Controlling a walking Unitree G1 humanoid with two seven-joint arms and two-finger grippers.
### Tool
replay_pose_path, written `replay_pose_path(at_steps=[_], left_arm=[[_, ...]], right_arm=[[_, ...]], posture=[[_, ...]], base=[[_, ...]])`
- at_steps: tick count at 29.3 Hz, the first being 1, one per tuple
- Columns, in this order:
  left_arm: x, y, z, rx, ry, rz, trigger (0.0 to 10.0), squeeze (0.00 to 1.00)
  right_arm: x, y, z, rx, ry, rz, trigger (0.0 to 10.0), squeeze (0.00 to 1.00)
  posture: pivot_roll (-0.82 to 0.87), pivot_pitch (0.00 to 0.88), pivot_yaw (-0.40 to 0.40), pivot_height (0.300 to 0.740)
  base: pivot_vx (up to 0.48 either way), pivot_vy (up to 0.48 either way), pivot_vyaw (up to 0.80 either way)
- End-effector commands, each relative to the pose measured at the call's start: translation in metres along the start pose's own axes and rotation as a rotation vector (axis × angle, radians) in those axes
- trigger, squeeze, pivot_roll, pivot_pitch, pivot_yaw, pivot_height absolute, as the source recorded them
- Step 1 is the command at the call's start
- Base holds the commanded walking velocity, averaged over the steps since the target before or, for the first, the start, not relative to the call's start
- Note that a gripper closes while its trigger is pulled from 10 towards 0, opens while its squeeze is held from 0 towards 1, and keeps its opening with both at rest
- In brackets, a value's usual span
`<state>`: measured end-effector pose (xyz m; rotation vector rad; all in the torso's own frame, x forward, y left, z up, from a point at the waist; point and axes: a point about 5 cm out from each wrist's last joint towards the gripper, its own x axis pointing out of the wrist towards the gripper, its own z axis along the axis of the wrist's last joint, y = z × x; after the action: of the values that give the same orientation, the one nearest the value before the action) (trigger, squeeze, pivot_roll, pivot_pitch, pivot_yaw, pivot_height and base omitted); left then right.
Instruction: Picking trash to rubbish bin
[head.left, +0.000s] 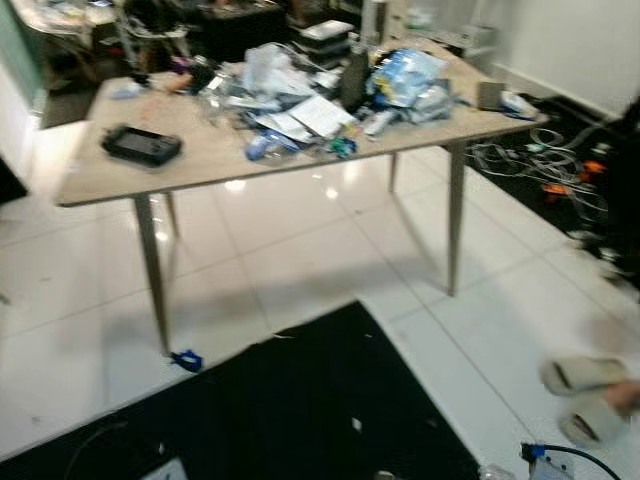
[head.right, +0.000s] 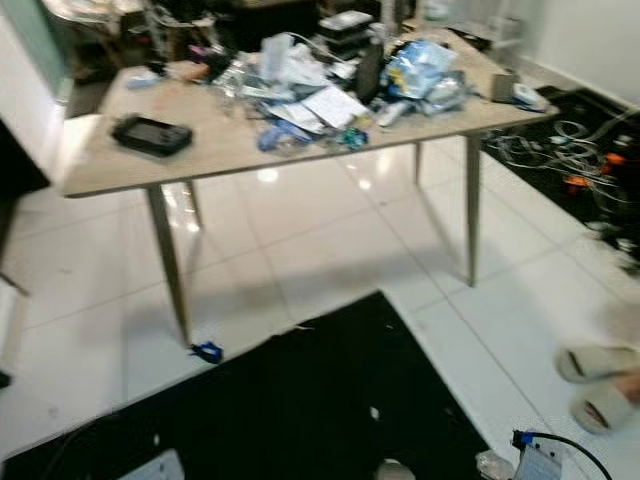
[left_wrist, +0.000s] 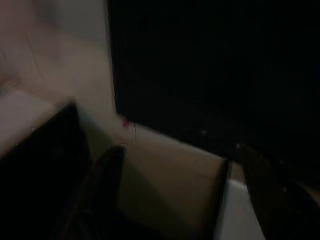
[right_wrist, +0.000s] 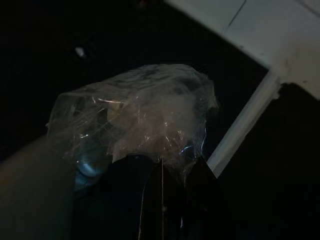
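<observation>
In the right wrist view my right gripper (right_wrist: 172, 187) is shut on a crumpled clear plastic wrapper (right_wrist: 145, 115), which hangs over a black rug. A bit of that clear plastic (head.right: 492, 463) shows at the bottom edge of the right eye view. Ahead stands a wooden table (head.left: 200, 160) heaped with trash: a blue plastic packet (head.left: 405, 75), loose papers (head.left: 318, 115) and clear wrappers (head.left: 265, 70). The left wrist view is dark; my left gripper (left_wrist: 180, 190) hangs low with its two black fingers (left_wrist: 102, 185) apart and nothing between them.
A black handheld device (head.left: 142, 145) lies on the table's left part. A black rug (head.left: 300, 410) covers the floor before me, with a small blue scrap (head.left: 186, 360) by a table leg. Slippers (head.left: 585, 385) lie at the right, tangled cables (head.left: 540, 160) beyond.
</observation>
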<state>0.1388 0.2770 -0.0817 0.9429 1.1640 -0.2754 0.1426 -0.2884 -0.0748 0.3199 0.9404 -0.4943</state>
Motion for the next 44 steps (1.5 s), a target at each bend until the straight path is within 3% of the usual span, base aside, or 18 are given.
replay_pose_path(at_steps=[1, 2, 3, 6, 10, 16, 21, 25, 30, 37, 44], left_arm=[[0.000, 0.013, 0.002, -0.279, -0.015, 0.054, 10.0, 0.00], [0.001, 0.015, 0.010, -0.455, -0.051, 0.046, 10.0, 0.00], [0.002, 0.016, 0.023, -0.682, -0.110, 0.010, 10.0, 0.00], [0.001, 0.020, 0.060, -1.100, -0.285, -0.114, 10.0, 0.00], [0.000, 0.016, 0.071, -1.121, -0.309, -0.136, 10.0, 0.00], [-0.001, -0.009, 0.075, -1.110, -0.263, -0.182, 10.0, 0.00], [-0.002, -0.036, 0.063, -1.064, -0.190, -0.226, 10.0, 0.00], [-0.003, -0.049, 0.058, -0.969, -0.165, -0.258, 10.0, 0.00], [-0.004, -0.050, 0.058, -0.936, -0.166, -0.262, 10.0, 0.00], [-0.004, -0.049, 0.061, -0.903, -0.171, -0.260, 10.0, 0.00], [-0.004, -0.048, 0.065, -0.892, -0.182, -0.263, 10.0, 0.00]], right_arm=[[0.001, 0.006, 0.001, 0.001, -0.011, 0.012, 10.0, 0.00], [0.001, 0.006, 0.003, 0.009, -0.019, 0.008, 10.0, 0.00], [0.001, 0.006, 0.004, 0.016, -0.028, 0.003, 10.0, 0.00], [0.002, 0.005, 0.006, 0.021, -0.036, -0.015, 10.0, 0.00], [0.002, 0.006, 0.005, 0.016, -0.030, -0.016, 10.0, 0.00], [0.001, 0.006, -0.006, 0.000, 0.004, -0.028, 10.0, 0.00], [-0.003, 0.000, -0.030, -0.029, 0.081, -0.061, 10.0, 0.00], [-0.008, -0.002, -0.058, -0.099, 0.183, -0.083, 10.0, 0.00], [-0.012, -0.005, -0.070, -0.156, 0.232, -0.084, 10.0, 0.00], [-0.014, -0.024, -0.062, -0.191, 0.219, -0.096, 10.0, 0.00], [-0.016, -0.026, -0.067, -0.209, 0.223, -0.100, 10.0, 0.00]], posture=[[-0.06, 0.115, 0.054, 0.740], [-0.06, 0.115, 0.054, 0.740], [-0.05, 0.116, 0.051, 0.740], [-0.05, 0.117, 0.050, 0.740], [-0.05, 0.117, 0.050, 0.740], [-0.05, 0.117, 0.050, 0.740], [-0.06, 0.111, 0.055, 0.740], [-0.06, 0.108, 0.053, 0.740], [-0.04, 0.107, 0.051, 0.740], [-0.04, 0.107, 0.051, 0.740], [-0.04, 0.108, 0.054, 0.740]], base=[[0.000, 0.000, 0.00], [0.000, 0.000, 0.00], [0.000, 0.000, 0.00], [0.000, 0.000, 0.00], [0.000, 0.000, -0.39], [0.000, 0.000, -0.79], [0.000, 0.000, -0.79], [0.000, 0.000, -0.79], [0.000, 0.000, -0.79], [0.000, 0.000, -0.79], [0.000, 0.000, -0.79]])
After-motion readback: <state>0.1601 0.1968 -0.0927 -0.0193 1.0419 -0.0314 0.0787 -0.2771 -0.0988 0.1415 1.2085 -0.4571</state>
